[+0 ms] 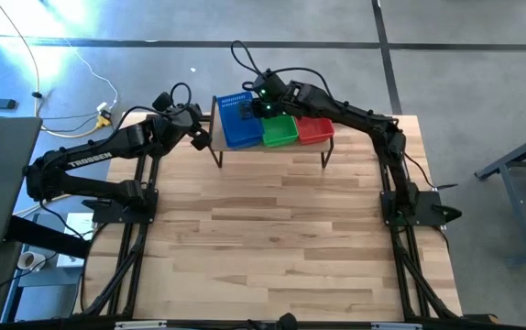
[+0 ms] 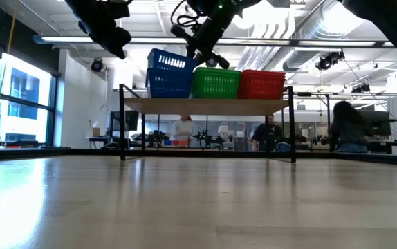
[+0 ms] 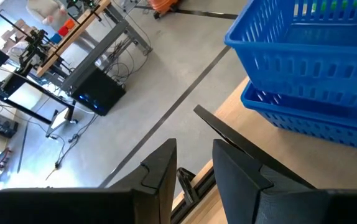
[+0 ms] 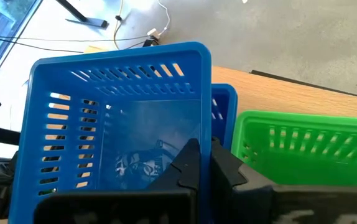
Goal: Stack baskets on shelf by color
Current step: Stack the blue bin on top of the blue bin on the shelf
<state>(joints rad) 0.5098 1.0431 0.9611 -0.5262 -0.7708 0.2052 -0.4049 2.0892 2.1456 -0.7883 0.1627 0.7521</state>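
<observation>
The shelf point(image 1: 272, 148) stands at the table's far edge. On it sit a stack of blue baskets point(image 1: 237, 124) at the left, green baskets point(image 1: 279, 131) in the middle and red baskets point(image 1: 315, 129) at the right. The top blue basket point(image 2: 168, 61) sits tilted and skewed on the blue basket below it point(image 2: 168, 84). My right gripper point(image 4: 204, 152) is above the shelf, shut at that top basket's right wall, next to the green baskets point(image 4: 303, 146). My left gripper point(image 3: 194, 168) hovers open beside the shelf's left end, holding nothing. My right gripper pinches the top blue basket's right side wall at its rim point(image 4: 206, 124), one finger inside the basket and one outside. The fingers come slanting down from the table's right. The basket sits tilted, its lower part in the blue basket beneath.
The wide wooden tabletop point(image 1: 272, 238) lies in front of the shelf. The shelf's thin black legs point(image 2: 292, 124) stand at its ends. Beyond the table, people sit at desks point(image 2: 347, 128) in the room.
</observation>
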